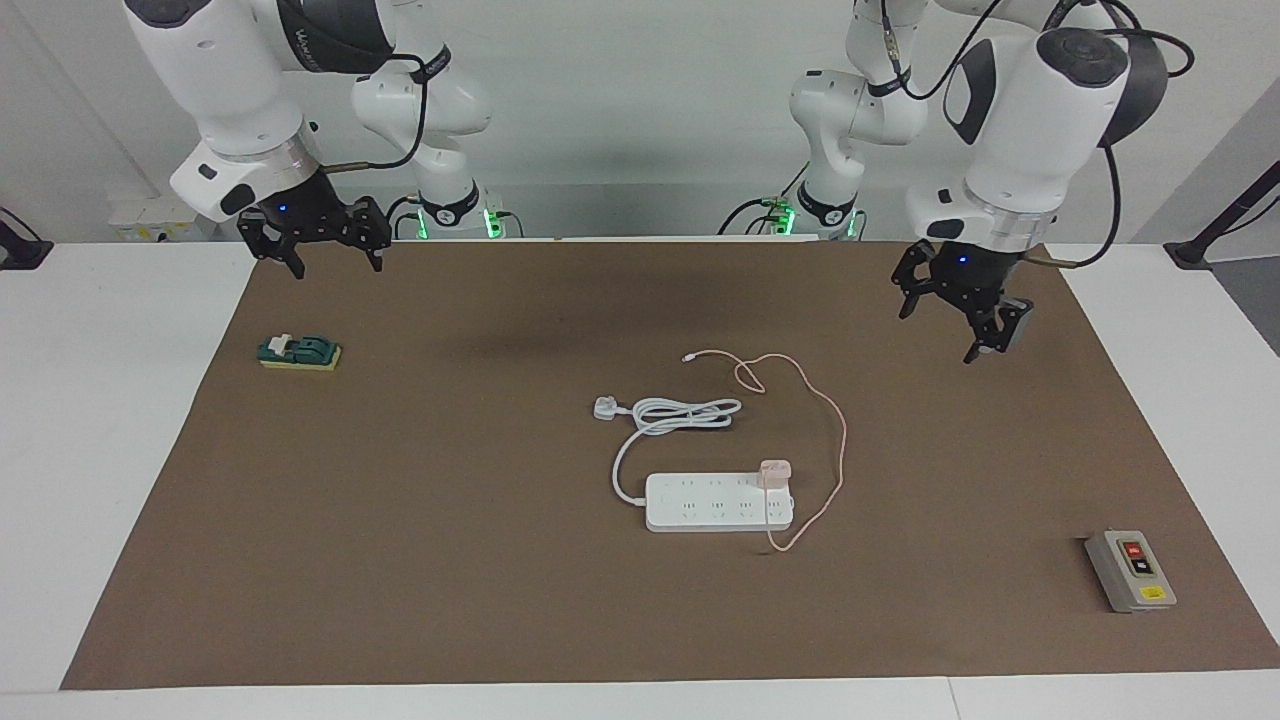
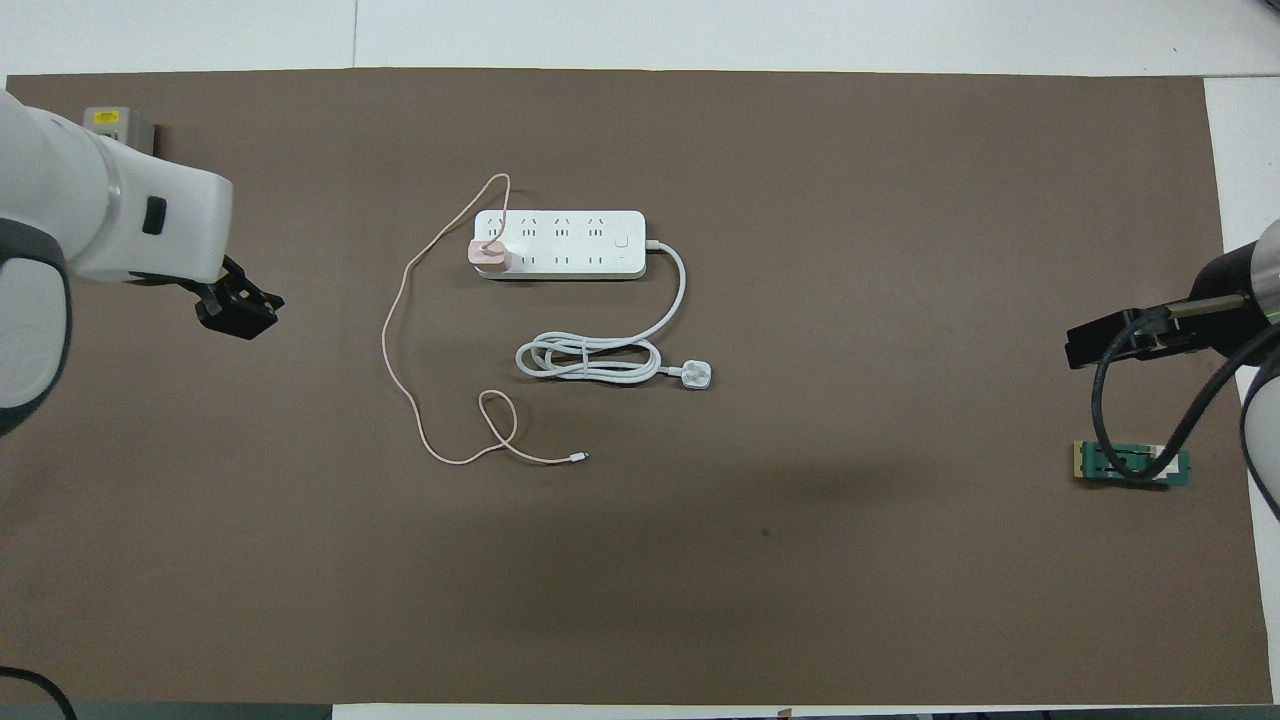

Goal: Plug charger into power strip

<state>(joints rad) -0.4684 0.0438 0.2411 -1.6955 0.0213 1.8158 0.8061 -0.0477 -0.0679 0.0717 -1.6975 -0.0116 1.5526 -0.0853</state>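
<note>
The white power strip (image 1: 715, 505) lies mid-table; it also shows in the overhead view (image 2: 570, 245). The pale-pink charger (image 1: 775, 472) stands on the strip's end toward the left arm, in the row nearer the robots, and shows from above too (image 2: 489, 253). Its thin pink cable (image 1: 840, 440) loops over the mat beside the strip. My left gripper (image 1: 955, 312) hangs open and empty above the mat, apart from the cable, and shows from above as well (image 2: 238, 310). My right gripper (image 1: 315, 245) waits open and empty, raised at the right arm's end (image 2: 1100, 340).
The strip's thick white cord lies coiled with its three-pin plug (image 1: 605, 407) nearer the robots than the strip. A grey box with red and black buttons (image 1: 1130, 570) lies at the left arm's end. A green piece on a yellow pad (image 1: 298, 352) lies below the right gripper.
</note>
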